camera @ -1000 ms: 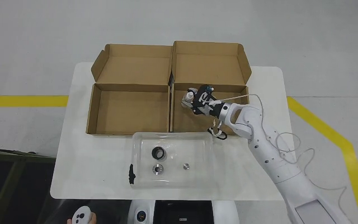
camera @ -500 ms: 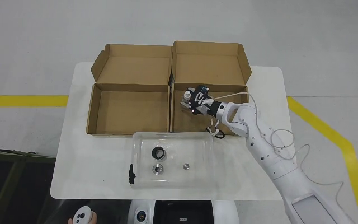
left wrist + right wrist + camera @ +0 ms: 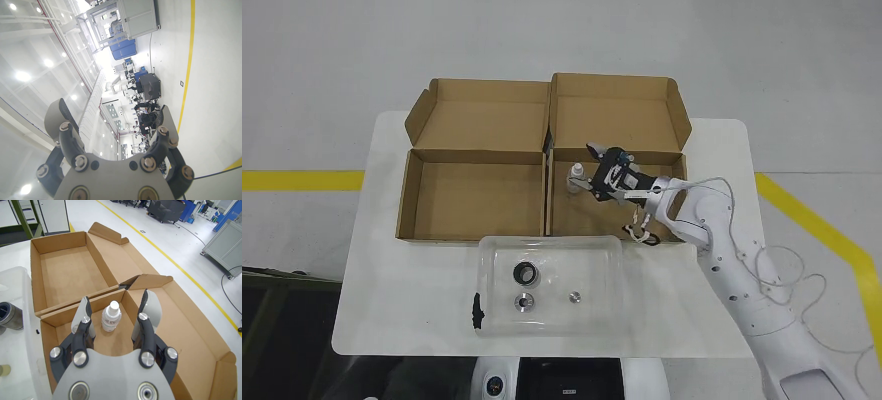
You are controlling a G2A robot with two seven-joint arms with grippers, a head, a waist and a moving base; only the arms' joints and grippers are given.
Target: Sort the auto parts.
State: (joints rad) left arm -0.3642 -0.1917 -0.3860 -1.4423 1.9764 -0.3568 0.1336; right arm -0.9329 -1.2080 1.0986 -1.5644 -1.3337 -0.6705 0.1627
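Observation:
A small clear bottle with a white cap (image 3: 111, 318) stands upright in the far left corner of the right cardboard box (image 3: 189, 332). My right gripper (image 3: 115, 295) hovers just to the right of it, open, with the bottle apart from both fingers. From above, the bottle (image 3: 575, 176) is at the tip of the right gripper (image 3: 594, 181) over the right box (image 3: 582, 215). My left gripper (image 3: 112, 104) points out across the hall, open and holding nothing. In the clear tray (image 3: 485, 262) lie a dark bearing ring (image 3: 527, 272), a metal cylinder (image 3: 525, 303) and a small round part (image 3: 574, 296).
The left cardboard box (image 3: 477, 200) sits open beside the right one, both lids folded back. A black part (image 3: 476, 312) lies at the tray's left front corner. In the right wrist view the metal sleeve (image 3: 9, 315) sits in the tray (image 3: 15, 272).
The right gripper has drawn back a little to the right, away from the bottle. The bottle stays standing in the box corner.

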